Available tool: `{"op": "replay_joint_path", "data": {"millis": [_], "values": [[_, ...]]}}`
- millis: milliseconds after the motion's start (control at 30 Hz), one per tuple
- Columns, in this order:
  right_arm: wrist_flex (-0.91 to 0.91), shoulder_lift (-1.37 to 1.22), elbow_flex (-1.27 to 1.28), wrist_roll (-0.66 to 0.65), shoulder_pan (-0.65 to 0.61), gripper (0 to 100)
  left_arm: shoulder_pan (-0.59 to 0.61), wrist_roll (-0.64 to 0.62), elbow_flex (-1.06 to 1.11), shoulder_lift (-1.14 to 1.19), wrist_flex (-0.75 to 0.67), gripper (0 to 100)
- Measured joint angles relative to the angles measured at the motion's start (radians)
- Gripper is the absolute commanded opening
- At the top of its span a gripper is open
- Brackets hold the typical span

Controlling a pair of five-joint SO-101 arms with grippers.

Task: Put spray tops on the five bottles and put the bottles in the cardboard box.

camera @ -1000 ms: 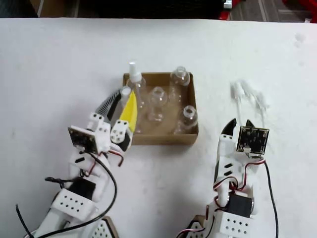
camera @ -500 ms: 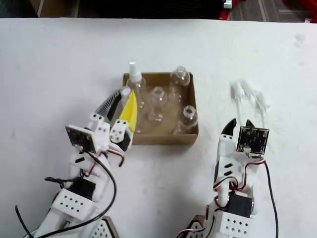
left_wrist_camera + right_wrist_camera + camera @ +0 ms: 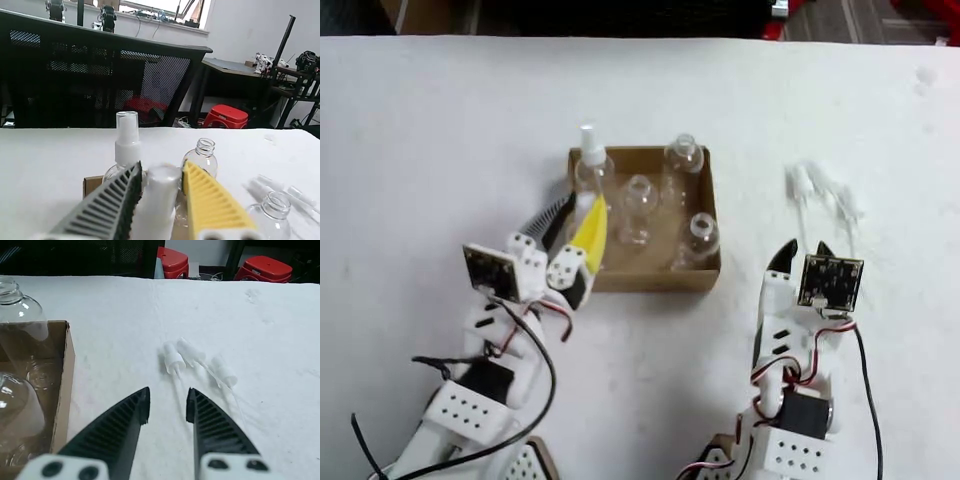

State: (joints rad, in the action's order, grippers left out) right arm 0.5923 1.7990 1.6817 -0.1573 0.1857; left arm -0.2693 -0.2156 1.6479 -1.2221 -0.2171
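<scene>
Two bottles topped, three bare bottles (image 3: pixel 683 155), all in cardboard box (image 3: pixel 650 275). Three spray tops (image 3: pixel 177 360) lie on tabletop (image 3: pixel 440 130). Your left fingers (image 3: pixel 212 205) clamp a topped bottle (image 3: pixel 157 195); right fingers (image 3: pixel 220 432) parted, empty.

A white table (image 3: pixel 420 120), red stools (image 3: pixel 263 267) and black mesh panel (image 3: pixel 75 75) behind.

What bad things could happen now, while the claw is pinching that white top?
1. The left claw pinches the spray top right next to the capped bottle, so it might bump that bottle over.
2. The three loose spray tops lie bunched together in front of the open right claw. Grabbing one could shove the others away.
</scene>
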Motion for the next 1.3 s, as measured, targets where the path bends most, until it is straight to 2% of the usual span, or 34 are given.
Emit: {"op": "replay_joint_path", "data": {"millis": [367, 600, 733, 833, 1000, 1300], "values": [[0.0, 0.0, 0.0, 0.0, 0.0, 10.5, 0.0, 0.0, 0.0, 0.0, 0.002, 12], [0.0, 0.0, 0.0, 0.0, 0.0, 10.5, -0.002, -0.044, 0.0, -0.037, 0.005, 12], [0.0, 0.0, 0.0, 0.0, 0.0, 10.5, 0.0, -0.054, 0.0, -0.169, 0.117, 12], [0.0, 0.0, 0.0, 0.0, 0.0, 10.5, 0.02, -0.06, 0.0, -0.318, 0.247, 12], [0.0, 0.0, 0.0, 0.0, 0.0, 10.5, 0.094, -0.146, -0.002, -0.569, 0.489, 12], [0.0, 0.0, 0.0, 0.0, 0.0, 10.5, 0.207, -0.201, -0.002, -0.588, 0.529, 12]]}}
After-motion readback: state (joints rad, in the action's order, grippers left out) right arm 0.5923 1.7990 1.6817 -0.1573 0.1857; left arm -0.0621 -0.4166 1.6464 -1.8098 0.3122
